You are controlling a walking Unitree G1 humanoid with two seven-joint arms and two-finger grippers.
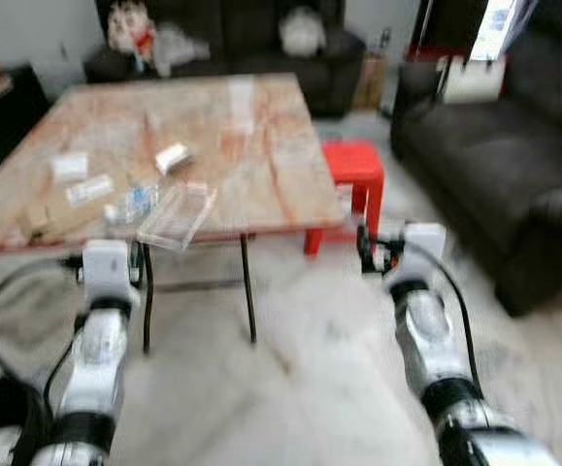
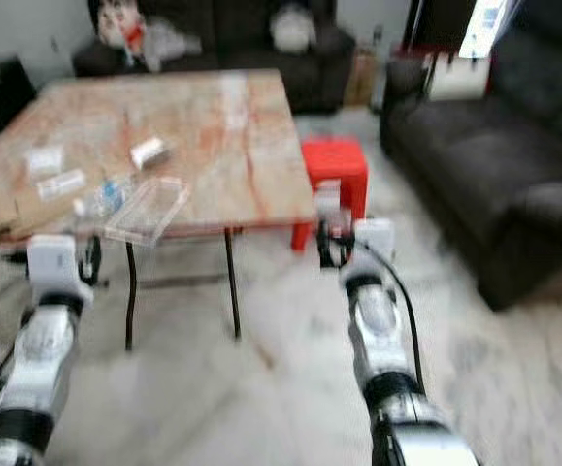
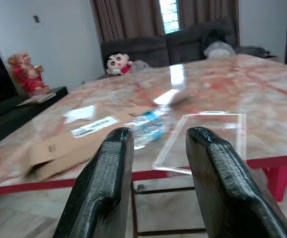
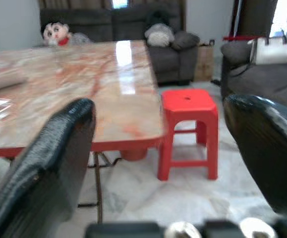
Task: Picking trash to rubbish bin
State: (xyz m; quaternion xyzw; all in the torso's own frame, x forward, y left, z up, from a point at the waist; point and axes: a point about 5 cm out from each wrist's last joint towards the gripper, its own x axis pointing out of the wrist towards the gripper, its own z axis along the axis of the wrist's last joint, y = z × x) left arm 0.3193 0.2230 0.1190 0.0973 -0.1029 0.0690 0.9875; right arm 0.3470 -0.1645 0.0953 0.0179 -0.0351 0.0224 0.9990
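Your left gripper (image 3: 155, 148) has its jaws a little apart, holding nothing, just in front of the table (image 1: 261, 146) edge. Your right gripper (image 4: 158, 129) has its jaws spread wide, near the red stool (image 1: 351, 167). The trash sits on the table: a crushed bottle (image 3: 150, 125), a clear plastic tray (image 1: 177, 216), and flat cardboard (image 3: 64, 151).

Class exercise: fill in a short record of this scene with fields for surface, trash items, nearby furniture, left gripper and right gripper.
surface: marble-patterned table
trash items: clear plastic tray overhanging the near edge; plastic bottle; flat cardboard; small white box
nearby furniture: red stool beside the table; dark sofa
left gripper: open, facing the bottle, short of the table
right gripper: open, empty, facing the stool
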